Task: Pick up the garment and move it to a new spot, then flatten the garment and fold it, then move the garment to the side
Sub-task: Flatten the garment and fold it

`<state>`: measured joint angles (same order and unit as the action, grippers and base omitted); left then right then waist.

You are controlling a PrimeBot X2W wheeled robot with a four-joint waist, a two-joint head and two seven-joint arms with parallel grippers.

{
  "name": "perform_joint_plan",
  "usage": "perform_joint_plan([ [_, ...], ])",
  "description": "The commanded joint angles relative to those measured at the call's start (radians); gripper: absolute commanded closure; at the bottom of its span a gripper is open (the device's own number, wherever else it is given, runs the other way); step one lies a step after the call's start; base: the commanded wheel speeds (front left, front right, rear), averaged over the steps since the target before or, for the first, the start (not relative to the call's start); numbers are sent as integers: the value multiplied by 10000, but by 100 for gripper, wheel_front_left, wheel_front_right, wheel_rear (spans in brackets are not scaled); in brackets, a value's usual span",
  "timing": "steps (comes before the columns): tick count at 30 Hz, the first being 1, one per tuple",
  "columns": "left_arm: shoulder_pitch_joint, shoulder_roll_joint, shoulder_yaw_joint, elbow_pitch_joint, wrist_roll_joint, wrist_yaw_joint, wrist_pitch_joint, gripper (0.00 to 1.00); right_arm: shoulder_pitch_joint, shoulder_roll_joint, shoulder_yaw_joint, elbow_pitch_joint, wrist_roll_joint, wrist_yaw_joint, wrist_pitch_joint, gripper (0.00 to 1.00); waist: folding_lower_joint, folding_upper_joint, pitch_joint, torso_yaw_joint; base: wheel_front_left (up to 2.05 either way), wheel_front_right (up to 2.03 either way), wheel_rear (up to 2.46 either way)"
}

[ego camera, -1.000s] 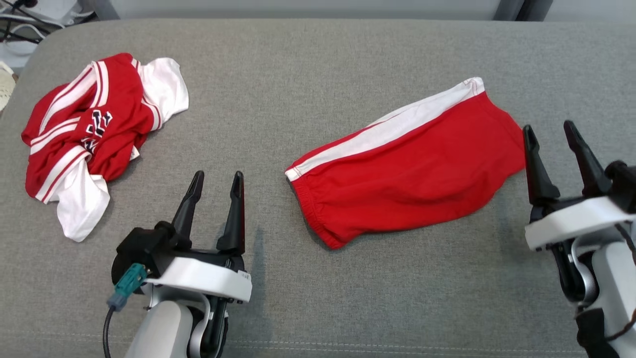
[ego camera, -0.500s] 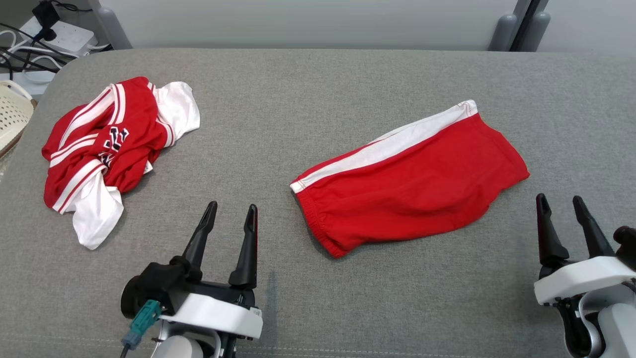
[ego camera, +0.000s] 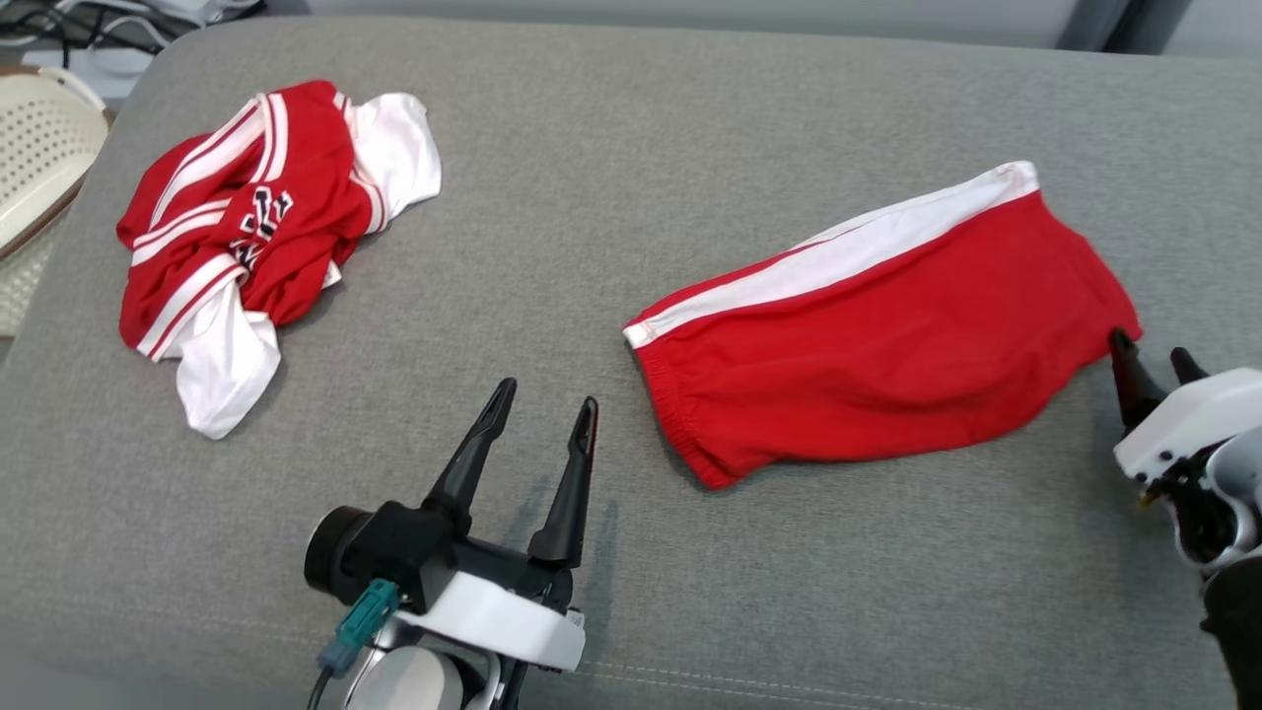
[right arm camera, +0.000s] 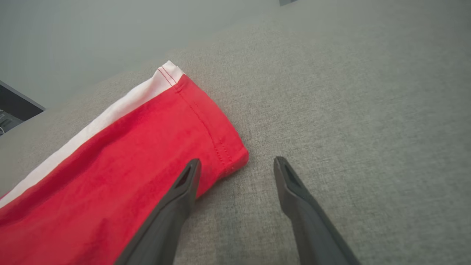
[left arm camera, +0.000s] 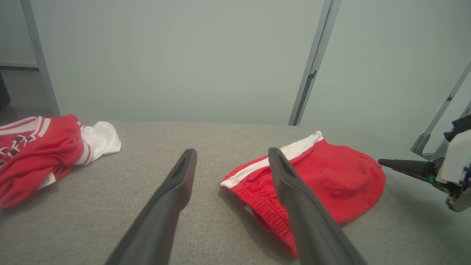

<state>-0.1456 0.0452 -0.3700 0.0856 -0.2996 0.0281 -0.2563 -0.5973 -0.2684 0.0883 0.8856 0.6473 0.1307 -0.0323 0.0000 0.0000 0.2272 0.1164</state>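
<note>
Red shorts (ego camera: 887, 335) with a white side stripe lie folded and flat on the grey cushion, right of centre. My right gripper (ego camera: 1148, 344) is open at their lower right corner; in the right wrist view (right arm camera: 237, 160) that hemmed corner (right arm camera: 235, 158) sits between the fingertips, the left finger over the red cloth. My left gripper (ego camera: 549, 392) is open and holds nothing, just left of the elastic waistband (left arm camera: 265, 213). A crumpled red and white jersey (ego camera: 266, 217) lies at the far left.
The grey cushion (ego camera: 611, 197) stretches wide between the two garments. A cream perforated basket (ego camera: 39, 158) stands off its left edge, with cables on the floor behind. A pale wall and metal posts (left arm camera: 312, 66) rise beyond the far edge.
The head camera has shifted, so the whole picture moved. My right gripper has come in to the shorts' lower right corner. My left gripper has drawn slightly nearer the waistband.
</note>
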Motion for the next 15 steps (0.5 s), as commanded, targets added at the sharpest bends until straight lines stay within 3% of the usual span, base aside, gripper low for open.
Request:
perform_joint_plan([
  [1,-508,51,199,-142,168,-17,-55,0,-441,-208,266,204,72,0,216,0,0,0,317,325,0,0,0],
  [10,-915,51,-6,-33,196,-49,-55,0,-1741,-471,787,1584,489,0,973,0,0,0,812,751,0,0,0],
  [11,-929,51,-19,-23,197,-55,-55,0,-1836,-456,865,1661,531,0,1010,6,0,0,842,764,0,0,0],
  [12,-941,51,-29,-13,195,-61,-55,0,-1913,-427,946,1726,589,0,1063,38,0,0,864,772,0,0,0],
  [14,-967,51,-45,5,197,-67,-55,0,-2040,-382,1085,1843,721,0,1139,71,0,0,903,775,0,0,0],
  [15,-988,51,-60,13,192,-65,-55,0,-2097,-382,1153,1894,770,0,1139,100,0,0,919,780,0,0,0],
])
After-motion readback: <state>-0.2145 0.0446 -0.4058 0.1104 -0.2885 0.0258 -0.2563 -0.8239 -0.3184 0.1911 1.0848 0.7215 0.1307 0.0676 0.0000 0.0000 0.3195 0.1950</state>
